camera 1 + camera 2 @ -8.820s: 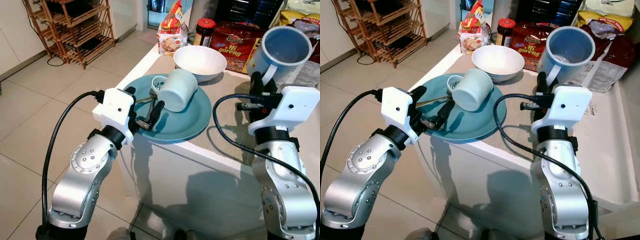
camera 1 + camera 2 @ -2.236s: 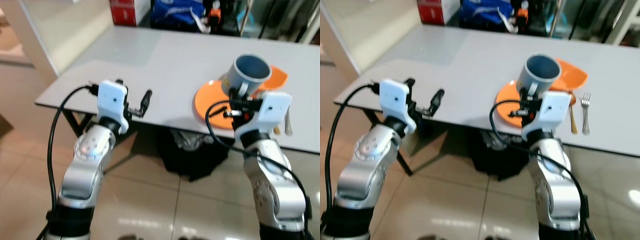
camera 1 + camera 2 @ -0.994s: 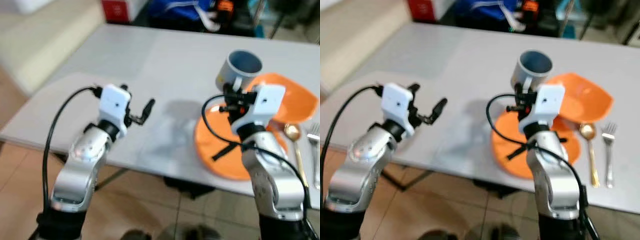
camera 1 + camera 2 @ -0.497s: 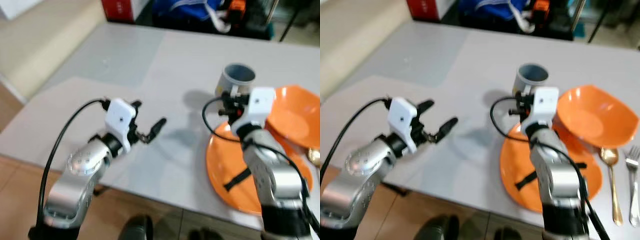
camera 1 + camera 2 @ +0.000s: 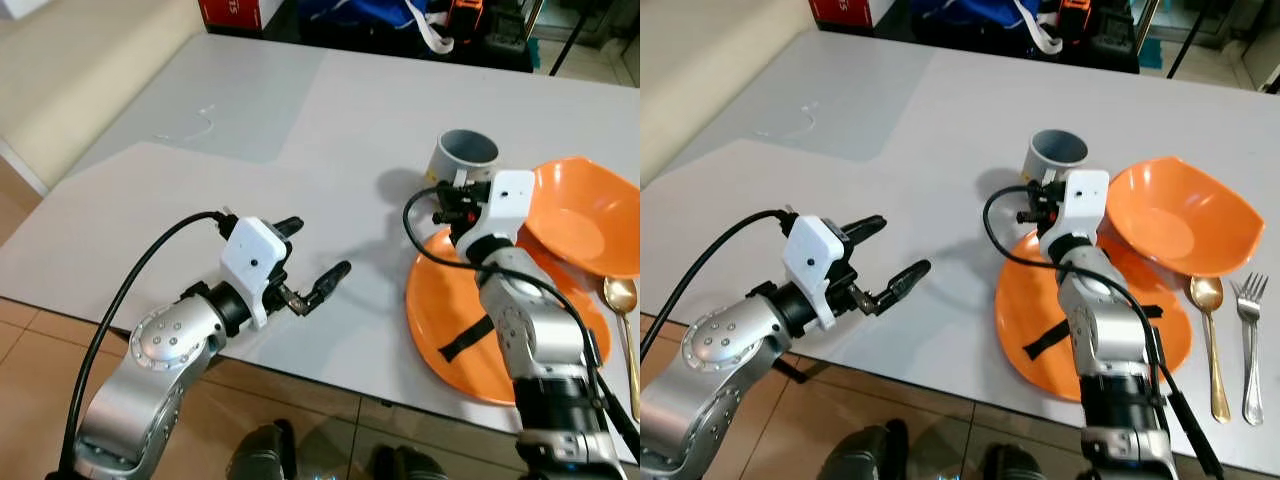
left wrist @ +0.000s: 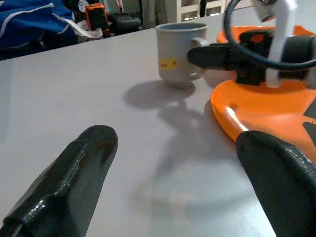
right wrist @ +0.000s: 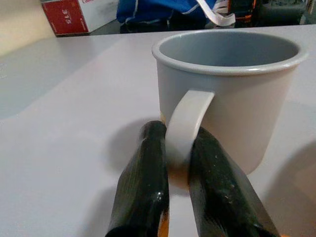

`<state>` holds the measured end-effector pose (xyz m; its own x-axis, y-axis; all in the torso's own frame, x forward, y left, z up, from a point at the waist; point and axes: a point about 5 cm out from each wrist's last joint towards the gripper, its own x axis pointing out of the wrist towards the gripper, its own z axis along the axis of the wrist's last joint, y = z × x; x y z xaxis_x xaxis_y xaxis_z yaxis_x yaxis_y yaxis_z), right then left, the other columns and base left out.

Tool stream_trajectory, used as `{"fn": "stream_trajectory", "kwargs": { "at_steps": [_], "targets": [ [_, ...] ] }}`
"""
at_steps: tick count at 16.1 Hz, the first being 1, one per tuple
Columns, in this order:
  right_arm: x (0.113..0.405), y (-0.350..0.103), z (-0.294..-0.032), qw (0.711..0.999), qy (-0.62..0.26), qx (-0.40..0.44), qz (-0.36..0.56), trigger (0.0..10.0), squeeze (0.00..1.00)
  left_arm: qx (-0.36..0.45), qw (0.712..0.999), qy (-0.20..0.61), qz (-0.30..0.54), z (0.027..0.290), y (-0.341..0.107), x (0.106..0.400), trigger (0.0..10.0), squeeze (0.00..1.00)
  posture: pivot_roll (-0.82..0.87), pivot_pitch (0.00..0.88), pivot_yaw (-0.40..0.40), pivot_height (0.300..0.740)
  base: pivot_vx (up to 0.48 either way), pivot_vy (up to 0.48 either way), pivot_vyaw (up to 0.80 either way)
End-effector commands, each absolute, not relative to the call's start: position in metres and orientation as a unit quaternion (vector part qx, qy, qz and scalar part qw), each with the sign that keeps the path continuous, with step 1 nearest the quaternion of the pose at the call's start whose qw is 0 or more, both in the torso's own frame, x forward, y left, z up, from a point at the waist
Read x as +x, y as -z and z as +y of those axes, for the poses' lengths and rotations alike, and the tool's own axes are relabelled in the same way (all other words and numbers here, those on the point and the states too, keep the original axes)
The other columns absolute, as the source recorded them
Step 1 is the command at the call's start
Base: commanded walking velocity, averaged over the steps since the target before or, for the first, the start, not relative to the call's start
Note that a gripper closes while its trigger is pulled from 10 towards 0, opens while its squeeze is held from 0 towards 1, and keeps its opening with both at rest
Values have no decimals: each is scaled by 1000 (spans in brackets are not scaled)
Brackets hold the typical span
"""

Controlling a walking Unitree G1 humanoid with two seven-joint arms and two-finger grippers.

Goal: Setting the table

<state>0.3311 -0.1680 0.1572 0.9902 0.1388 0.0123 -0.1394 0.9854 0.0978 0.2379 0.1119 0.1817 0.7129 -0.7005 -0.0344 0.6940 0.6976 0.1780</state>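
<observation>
The grey mug (image 7: 228, 94) stands upright on the tabletop (image 5: 250, 120), just beside the far edge of the orange plate (image 5: 1095, 335). The right claw (image 7: 178, 195) has its two fingers pinched on the mug's white handle (image 7: 186, 126). An orange bowl (image 5: 1177, 217) sits beside the mug, overlapping the plate, with a spoon (image 5: 1210, 335) and fork (image 5: 1249, 340) beyond the plate. The left claw (image 5: 890, 262) hovers wide open and empty, well apart from the mug.
</observation>
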Motion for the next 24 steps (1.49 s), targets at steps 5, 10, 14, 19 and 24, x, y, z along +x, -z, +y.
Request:
{"fn": "stream_trajectory", "kwargs": {
  "at_steps": [5,10,14,19,24],
  "targets": [
    [345,-155,-176,998,-52,32,-1,10000,0,93,916,389,-10,111,-182,229,10000,0,110,210,9,740,0,0,0],
    [348,-151,-187,999,-36,34,23,10000,1000,81,904,419,1,106,-180,223,10000,0,107,204,14,740,0,0,0],
    [347,-148,-189,998,-34,43,35,10000,1000,81,900,429,4,105,-180,224,10000,0,106,191,16,740,0,0,0],
    [337,-160,-198,998,-23,40,34,10000,1000,89,903,421,2,109,-178,227,10000,0,103,159,8,740,0,0,0],
    [278,-214,-198,997,-25,52,-44,10000,0,79,935,345,-19,123,-179,239,10000,0,86,117,2,740,0,0,0]
  ]
}}
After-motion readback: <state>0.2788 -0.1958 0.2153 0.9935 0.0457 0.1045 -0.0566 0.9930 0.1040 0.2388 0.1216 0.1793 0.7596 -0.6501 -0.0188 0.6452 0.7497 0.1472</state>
